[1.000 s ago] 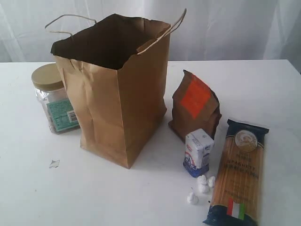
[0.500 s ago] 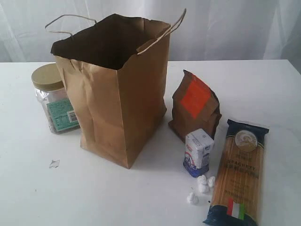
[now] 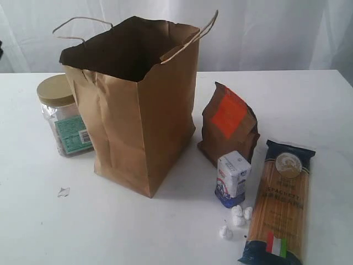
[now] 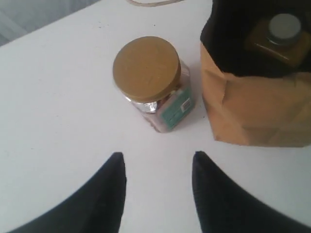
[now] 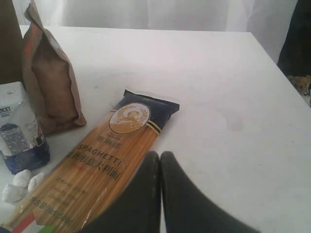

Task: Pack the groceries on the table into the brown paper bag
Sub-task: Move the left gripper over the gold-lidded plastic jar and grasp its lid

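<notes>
The tall brown paper bag [image 3: 132, 105] stands open in the middle of the white table [image 3: 309, 94]. Inside it a white-capped bottle of yellow grain [image 4: 282, 36] shows. A tan-lidded clear jar [image 3: 62, 116] stands at the bag's left; my left gripper [image 4: 158, 155] hangs open above the table short of this jar [image 4: 151, 80], holding nothing. Right of the bag are the brown pouch with orange-red label [image 3: 229, 124], a small white-blue carton [image 3: 231, 178] and the long spaghetti pack [image 3: 280, 201]. My right gripper [image 5: 160, 155] is shut and empty over the spaghetti pack's [image 5: 97, 165] edge.
A few small white lumps [image 3: 237, 218] lie in front of the carton, and a scrap of clear wrap [image 3: 63, 191] lies at the front left. A white curtain hangs behind the table. A dark tip of my left gripper shows at the exterior view's left edge.
My left gripper's tip has come into the exterior view at the left edge; bag and groceries stand as before.
</notes>
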Motion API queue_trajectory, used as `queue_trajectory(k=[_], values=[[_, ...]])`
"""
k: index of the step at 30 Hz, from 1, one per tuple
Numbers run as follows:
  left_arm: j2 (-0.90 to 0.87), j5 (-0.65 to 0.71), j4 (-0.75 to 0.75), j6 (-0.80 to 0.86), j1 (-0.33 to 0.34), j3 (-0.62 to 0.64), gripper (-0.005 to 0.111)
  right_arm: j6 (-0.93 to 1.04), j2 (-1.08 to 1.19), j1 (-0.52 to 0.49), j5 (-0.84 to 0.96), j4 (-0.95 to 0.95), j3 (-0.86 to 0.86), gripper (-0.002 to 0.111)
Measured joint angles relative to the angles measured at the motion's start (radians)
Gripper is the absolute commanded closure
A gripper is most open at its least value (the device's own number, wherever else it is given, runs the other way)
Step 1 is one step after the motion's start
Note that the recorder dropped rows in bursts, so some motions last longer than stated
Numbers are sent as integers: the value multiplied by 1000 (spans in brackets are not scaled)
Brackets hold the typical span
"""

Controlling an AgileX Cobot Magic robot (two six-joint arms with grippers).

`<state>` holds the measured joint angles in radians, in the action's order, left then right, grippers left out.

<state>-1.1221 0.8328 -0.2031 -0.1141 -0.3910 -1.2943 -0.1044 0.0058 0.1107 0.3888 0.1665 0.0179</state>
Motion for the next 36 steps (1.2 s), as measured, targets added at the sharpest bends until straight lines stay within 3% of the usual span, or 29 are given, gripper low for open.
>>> queue_trajectory(k=[4,7,11,13,18,22,26,36], values=[[-31,-139,195,23,70,75,62,0,0,0,0,0,0,108],[-11,-352,389,38,110,239,62,0,0,0,0,0,0,108],[78,-568,456,60,114,381,62,0,0,0,0,0,0,108],[121,-613,456,123,114,389,62,0,0,0,0,0,0,108],[136,-581,456,114,128,344,59,0,0,0,0,0,0,108],[136,-535,536,102,234,343,44,0,0,0,0,0,0,108],[70,-415,648,272,321,282,43,0,0,0,0,0,0,108],[-275,-184,676,499,342,-49,43,-2,0,0,-2,0,0,108]])
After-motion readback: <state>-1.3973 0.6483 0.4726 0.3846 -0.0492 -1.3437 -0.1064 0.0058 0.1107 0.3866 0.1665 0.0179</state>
